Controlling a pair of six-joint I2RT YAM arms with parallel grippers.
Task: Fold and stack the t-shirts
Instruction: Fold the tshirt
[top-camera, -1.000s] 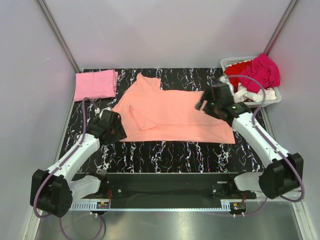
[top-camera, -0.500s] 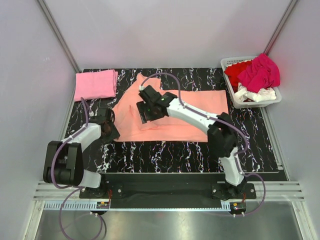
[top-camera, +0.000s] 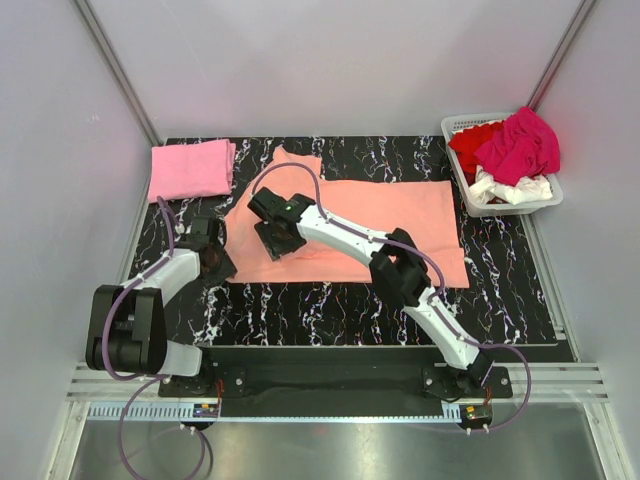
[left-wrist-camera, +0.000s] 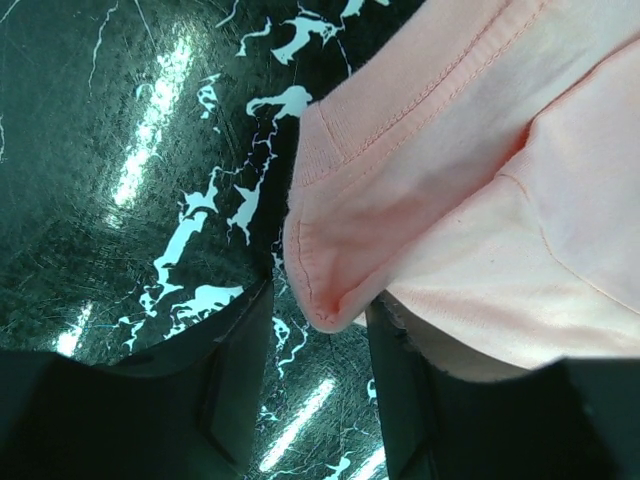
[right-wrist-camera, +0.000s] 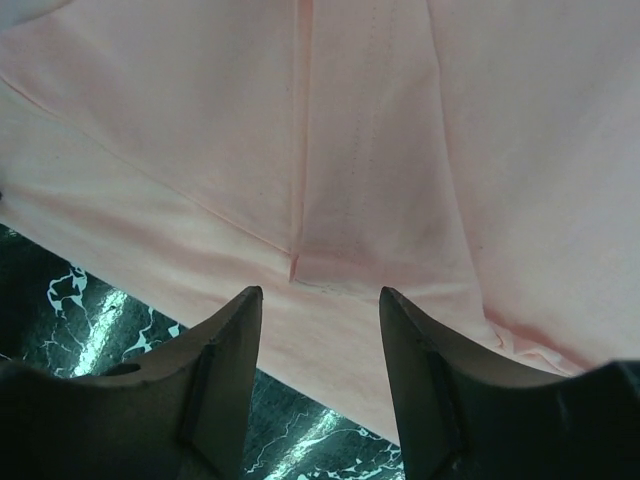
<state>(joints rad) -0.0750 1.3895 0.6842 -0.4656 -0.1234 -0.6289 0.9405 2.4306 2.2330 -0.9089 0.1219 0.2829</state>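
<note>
Right wrist: right claw (right-wrist-camera: 320, 295) apart over salmon-orange t-shirt (right-wrist-camera: 400, 150); left claw (left-wrist-camera: 320, 300) apart astride its edge.

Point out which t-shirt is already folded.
The light pink t-shirt in the far left corner: it lies as a neat folded rectangle. The salmon-orange t-shirt is spread out in the middle, and the other shirts are heaped in the white basket.

1. Table (top-camera: 330, 305): black with white marble veins.
2. Salmon shirt (top-camera: 400, 215): plain salmon-orange, dead centre.
3. Pink shirt (top-camera: 190, 169), 10 o'clock: light pink.
4. Basket (top-camera: 457, 125), 2 o'clock: white, with a magenta shirt (top-camera: 520, 143), red shirt (top-camera: 470, 140) and white shirt (top-camera: 505, 187).
</note>
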